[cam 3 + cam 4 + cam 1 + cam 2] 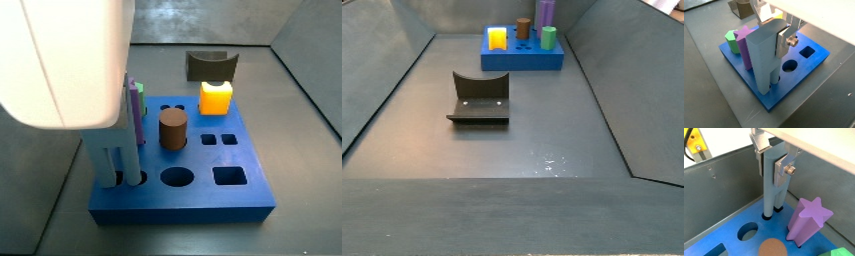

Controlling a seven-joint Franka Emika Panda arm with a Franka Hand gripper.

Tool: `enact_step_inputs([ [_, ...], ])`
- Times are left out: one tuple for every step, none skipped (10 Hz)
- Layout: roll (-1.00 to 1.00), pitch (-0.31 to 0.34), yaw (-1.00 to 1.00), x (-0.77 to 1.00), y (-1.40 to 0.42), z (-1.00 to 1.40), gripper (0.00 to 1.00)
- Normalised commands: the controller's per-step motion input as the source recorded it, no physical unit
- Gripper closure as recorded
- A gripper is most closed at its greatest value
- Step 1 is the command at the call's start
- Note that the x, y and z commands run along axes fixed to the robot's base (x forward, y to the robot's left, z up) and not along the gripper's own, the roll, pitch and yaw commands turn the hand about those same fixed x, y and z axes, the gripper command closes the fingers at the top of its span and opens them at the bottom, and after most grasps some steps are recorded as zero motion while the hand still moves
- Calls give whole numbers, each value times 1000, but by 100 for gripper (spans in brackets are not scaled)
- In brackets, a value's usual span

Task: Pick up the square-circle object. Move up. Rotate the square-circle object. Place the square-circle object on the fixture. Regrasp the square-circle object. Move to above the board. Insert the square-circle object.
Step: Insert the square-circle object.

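The square-circle object [763, 55], a long grey-blue peg, stands upright between my fingers, also in a wrist view [771, 193]. My gripper [769, 40] is shut on its upper part; it also shows in a wrist view [771, 170]. The peg's lower end is over two holes near a corner of the blue board [811, 62], next to the purple star peg [807, 220]. In a side view the peg's lower part [110, 165] shows below a white blur that hides the gripper. The fixture [478, 98] stands on the floor apart from the board [523, 60].
On the board stand a brown cylinder [173, 130], a yellow block [215, 97] and a green piece [731, 37]. A round hole [177, 178] and a square hole [230, 176] are open. Grey walls enclose the floor.
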Motion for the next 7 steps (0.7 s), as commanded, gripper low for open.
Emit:
enact_step_inputs([
  [130,0,0,420,0,-457,100],
  [144,0,0,337,0,-414,100],
  [157,0,0,226,0,-411,100],
  [157,-21,0,186,-11,-509,100],
  [171,-47,0,200,-51,-557,100],
  [161,-39,0,337,-129,-543,100],
  [190,-47,-34,334,-206,-557,100],
])
